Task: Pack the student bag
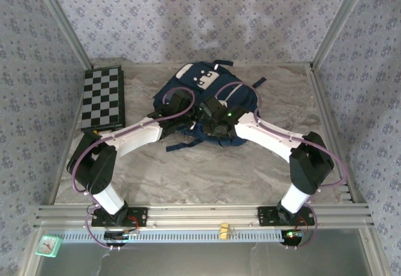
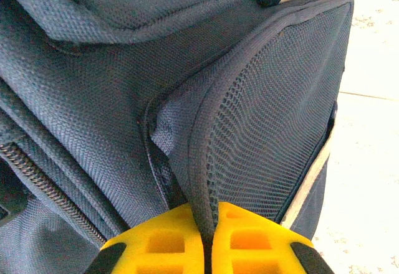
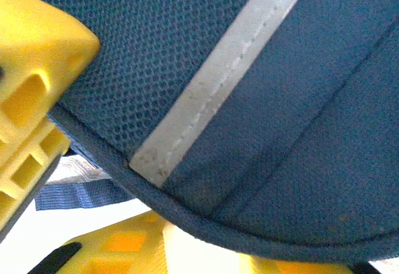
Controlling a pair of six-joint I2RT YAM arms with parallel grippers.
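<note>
**Item: student bag (image 1: 244, 100).** It lies flat on the bench (image 1: 188, 169), mid-rear. Its long axis runs near to far, with the white-patch top at the far end.

**Left pincer (image 2: 207, 246):** sits at the bag's left side, clamped tight on the bound rim of the mesh pocket (image 2: 274, 118).

**Right pincer (image 3: 93, 155):** sits at the bag's near end. Its fingers are apart, straddling a piped edge beside the white stripe (image 3: 218, 75). It is not yet gripping that edge.

**Chessboard (image 1: 103, 97):** lies well left of the bag.

**Bearing for next move:** the bag is already at both pincers, and neither arm is nearer.

**Obscured:** both arms cover the bag's middle. Whether the main zip is open or closed cannot be made out.
</note>
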